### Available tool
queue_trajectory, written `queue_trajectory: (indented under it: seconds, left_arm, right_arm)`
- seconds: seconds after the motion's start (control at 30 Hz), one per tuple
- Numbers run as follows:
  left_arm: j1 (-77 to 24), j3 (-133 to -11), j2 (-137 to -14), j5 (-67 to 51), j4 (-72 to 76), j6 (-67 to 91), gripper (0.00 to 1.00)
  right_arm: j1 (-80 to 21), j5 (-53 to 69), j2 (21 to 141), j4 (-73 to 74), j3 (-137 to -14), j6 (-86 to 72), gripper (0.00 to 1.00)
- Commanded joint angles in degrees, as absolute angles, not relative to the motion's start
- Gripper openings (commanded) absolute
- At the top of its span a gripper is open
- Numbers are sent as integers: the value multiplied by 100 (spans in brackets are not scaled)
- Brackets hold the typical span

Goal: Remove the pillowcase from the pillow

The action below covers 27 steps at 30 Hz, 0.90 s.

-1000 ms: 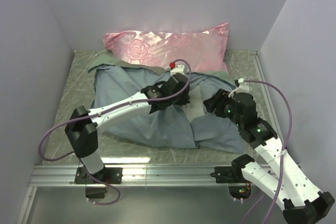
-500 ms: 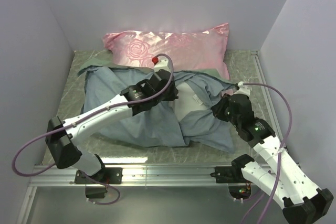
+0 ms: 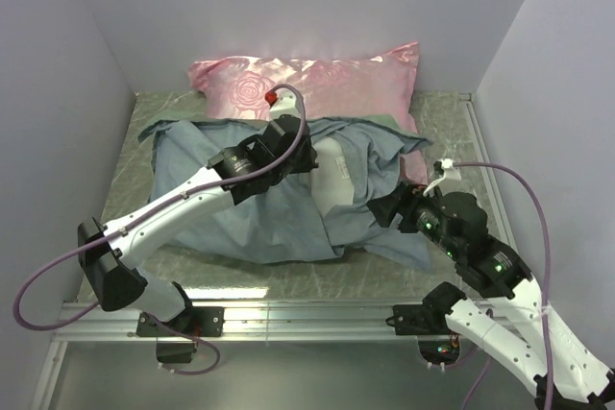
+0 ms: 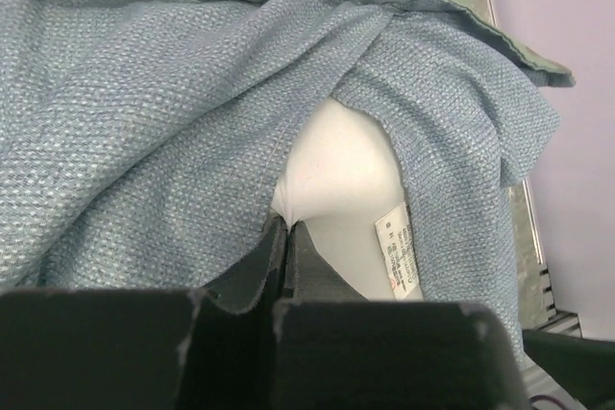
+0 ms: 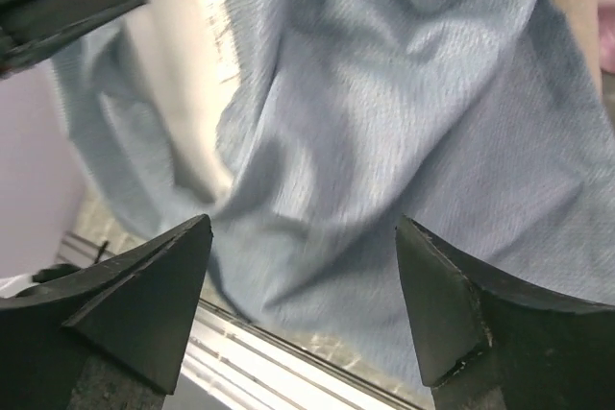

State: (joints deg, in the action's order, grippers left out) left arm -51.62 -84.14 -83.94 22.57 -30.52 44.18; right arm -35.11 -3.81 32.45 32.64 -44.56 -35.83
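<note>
mottled grey-green table [image 3: 442,112] — pale walls [image 3: 288,7] three sides, pillowcase [image 3: 187,151] spread

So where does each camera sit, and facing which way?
Top external: high behind the bases, looking down on both arms and the pillowcase.
Left wrist: looks along the left gripper, shut on the pillow.
Right wrist: looks through the open right gripper at the pillowcase.
Both wrist views show the label on the pillow.
</note>
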Motion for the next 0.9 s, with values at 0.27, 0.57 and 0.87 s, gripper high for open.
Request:
queue_trajectory:
  seconds: [0.27, 0.57, 0.87]
  left_arm:
    - [-4878, -9518, -8499, 2488, -2742, 4263, 0]
    - [-4755, -9844, -8438, 2470, -2918, 4219, 0]
    - [-4430, -9440, -8025, 2400, -2944, 4184, 0]
  right_arm:
    - [-3612, -624, 2716, 3515, -4140, -3498, 86]
    - [-3621, -1088, 2716, 3471, -3990, -3682, 83]
    - [-3612, -1959, 2540, 4060, -4473, -4025, 6]
